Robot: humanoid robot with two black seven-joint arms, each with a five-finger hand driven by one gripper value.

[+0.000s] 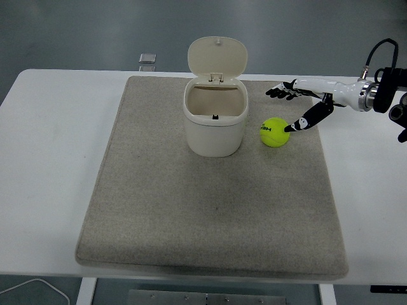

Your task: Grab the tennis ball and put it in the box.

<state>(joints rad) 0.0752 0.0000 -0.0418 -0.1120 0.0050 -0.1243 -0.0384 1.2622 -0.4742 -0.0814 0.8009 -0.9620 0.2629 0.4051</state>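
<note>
A yellow-green tennis ball [275, 132] with a fuzzy felt surface and dark print lies on a grey mat [210, 210] that looks like rough woven fabric and covers the middle of the smooth white table [44, 159]. Just left of the ball stands the box [215, 117], a cream plastic bin with rounded corners; its hinged lid [218, 57] is standing up at the far side and the inside is open. The right hand [302, 101], white with black fingertips, reaches in from the right edge. Its fingers are spread and hold nothing. The thumb [305, 119] points down to the right side of the ball and seems to touch it, the other fingers [280, 92] are stretched out beyond the ball, on its far side.
</note>
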